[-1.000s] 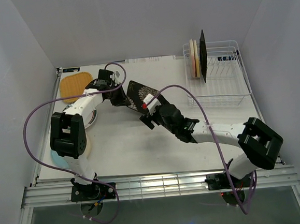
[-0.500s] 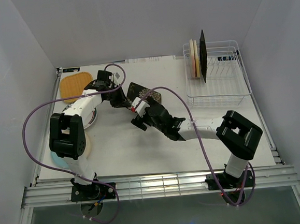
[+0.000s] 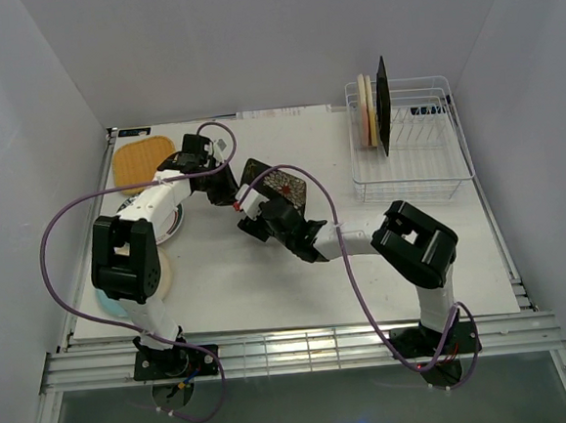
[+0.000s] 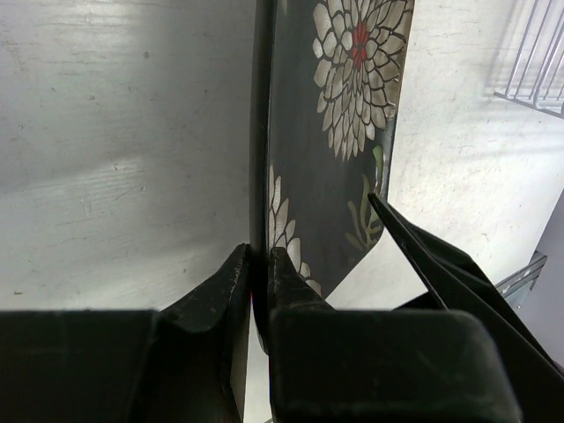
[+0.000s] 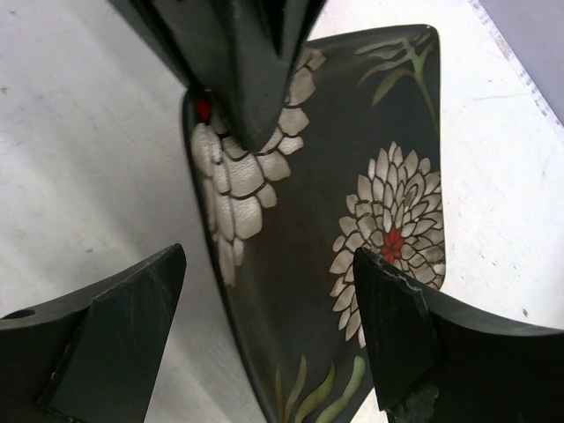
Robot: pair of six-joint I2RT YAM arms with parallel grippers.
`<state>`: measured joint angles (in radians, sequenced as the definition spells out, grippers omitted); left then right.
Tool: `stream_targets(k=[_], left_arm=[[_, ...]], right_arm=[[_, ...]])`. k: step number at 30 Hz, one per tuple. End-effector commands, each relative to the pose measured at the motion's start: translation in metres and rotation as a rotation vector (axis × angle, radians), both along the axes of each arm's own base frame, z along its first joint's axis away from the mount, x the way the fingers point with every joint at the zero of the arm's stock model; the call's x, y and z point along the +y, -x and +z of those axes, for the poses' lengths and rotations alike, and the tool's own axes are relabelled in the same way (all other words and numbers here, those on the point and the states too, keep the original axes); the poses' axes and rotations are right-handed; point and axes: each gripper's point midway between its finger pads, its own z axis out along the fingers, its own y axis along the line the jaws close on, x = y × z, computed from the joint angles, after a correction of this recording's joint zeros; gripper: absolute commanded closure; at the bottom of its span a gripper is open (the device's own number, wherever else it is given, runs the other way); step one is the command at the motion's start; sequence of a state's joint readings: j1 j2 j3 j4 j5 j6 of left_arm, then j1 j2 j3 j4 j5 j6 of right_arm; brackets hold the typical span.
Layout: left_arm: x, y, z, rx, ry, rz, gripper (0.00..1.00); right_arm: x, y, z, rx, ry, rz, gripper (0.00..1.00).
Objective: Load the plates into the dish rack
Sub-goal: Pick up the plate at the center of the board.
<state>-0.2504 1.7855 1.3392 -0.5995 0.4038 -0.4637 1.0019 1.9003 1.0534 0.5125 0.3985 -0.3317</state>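
Your left claw (image 4: 257,269) is clamped tight on the thin rim of the square black floral plate (image 4: 339,132), holding it up on edge above the matte white table (image 3: 268,271), left of centre. The plate's face is glossy, with white chrysanthemums that have red centres and a few green stems.

Your right claw (image 5: 264,326) stands wide open. Its 2 dark wedge-shaped fingers (image 5: 115,326) straddle the plate's lower edge, and the left one is clearly off the surface. You cannot tell whether the right one touches.

The white wire dish rack (image 3: 414,199) sits at the far right corner, well apart from the held plate. At its left end, 2 pale round plates (image 3: 364,112) and a dark plate (image 3: 384,106) stand upright. The ribbed orange square plate (image 3: 142,160) lies flat at the far left.
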Motion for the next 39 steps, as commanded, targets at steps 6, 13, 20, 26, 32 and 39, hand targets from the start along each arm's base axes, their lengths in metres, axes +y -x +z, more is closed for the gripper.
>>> stream_targets(k=[6, 13, 20, 26, 32, 39], left_arm=[[-0.013, -0.002, 0.068, -0.158, 0.142, -0.049, 1.0], [-0.014, -0.001, 0.067, -0.149, 0.151, -0.051, 1.0], [-0.014, -0.001, 0.068, -0.154, 0.153, -0.053, 1.0], [-0.015, -0.001, 0.065, -0.147, 0.155, -0.052, 1.0], [-0.015, -0.002, 0.063, -0.143, 0.152, -0.05, 1.0], [-0.015, -0.002, 0.061, -0.139, 0.151, -0.05, 1.0]], right_arm=[[0.002, -0.027, 0.023, -0.105, -0.042, -0.129, 0.26], [-0.001, -0.03, 0.015, -0.106, -0.023, -0.156, 0.36], [-0.005, -0.028, 0.01, -0.114, 0.004, -0.169, 0.43], [-0.009, -0.03, 0.005, -0.128, 0.034, -0.189, 0.51], [-0.008, -0.029, 0.006, -0.144, 0.049, -0.193, 0.54], [-0.006, -0.025, 0.007, -0.173, 0.075, -0.19, 0.62]])
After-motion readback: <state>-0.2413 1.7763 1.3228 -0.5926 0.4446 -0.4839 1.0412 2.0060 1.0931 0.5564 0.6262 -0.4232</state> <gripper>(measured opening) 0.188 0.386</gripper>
